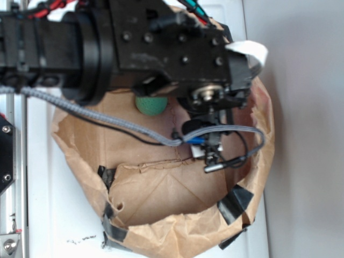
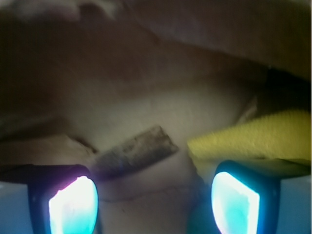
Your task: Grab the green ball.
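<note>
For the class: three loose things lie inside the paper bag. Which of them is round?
The green ball, half hidden under the arm in the exterior view. The yellow cloth is a flat fold, and the brown wood piece is a long slab.

from my remote seat this reads as a robot lab bench, not a home: i see a plain white tabletop (image 1: pixel 43 204), a bare aluminium rail with bolts (image 1: pixel 12 236) along its edge, a crumpled brown paper bag patched with black tape (image 1: pixel 161 236), and loose grey braided cable (image 1: pixel 107 121) strung across the black arm.
</note>
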Available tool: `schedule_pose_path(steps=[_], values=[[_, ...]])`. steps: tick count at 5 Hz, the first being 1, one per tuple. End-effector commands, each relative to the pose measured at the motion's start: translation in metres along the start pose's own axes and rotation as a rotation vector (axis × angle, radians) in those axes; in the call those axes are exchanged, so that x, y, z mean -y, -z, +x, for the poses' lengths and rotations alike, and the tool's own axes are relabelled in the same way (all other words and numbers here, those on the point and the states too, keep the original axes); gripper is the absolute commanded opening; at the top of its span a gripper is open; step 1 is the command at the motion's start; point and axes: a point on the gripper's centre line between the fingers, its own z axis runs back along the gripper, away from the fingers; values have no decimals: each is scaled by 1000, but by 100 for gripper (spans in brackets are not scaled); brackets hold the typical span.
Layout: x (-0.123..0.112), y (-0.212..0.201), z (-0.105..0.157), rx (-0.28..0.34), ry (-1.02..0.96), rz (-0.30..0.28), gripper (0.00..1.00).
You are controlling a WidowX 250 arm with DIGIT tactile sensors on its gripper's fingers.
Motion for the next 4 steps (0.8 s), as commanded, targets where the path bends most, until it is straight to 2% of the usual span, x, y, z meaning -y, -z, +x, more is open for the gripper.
schedule_pose_path(steps=[1,2,3,4], values=[[-26,-11,-22,-95,48,10,100],[-35,-2,-26,-91,-4,67,100],[-38,8,-28,-127,-21,88,100],[-40,16,-26,-133,-45,119,100]])
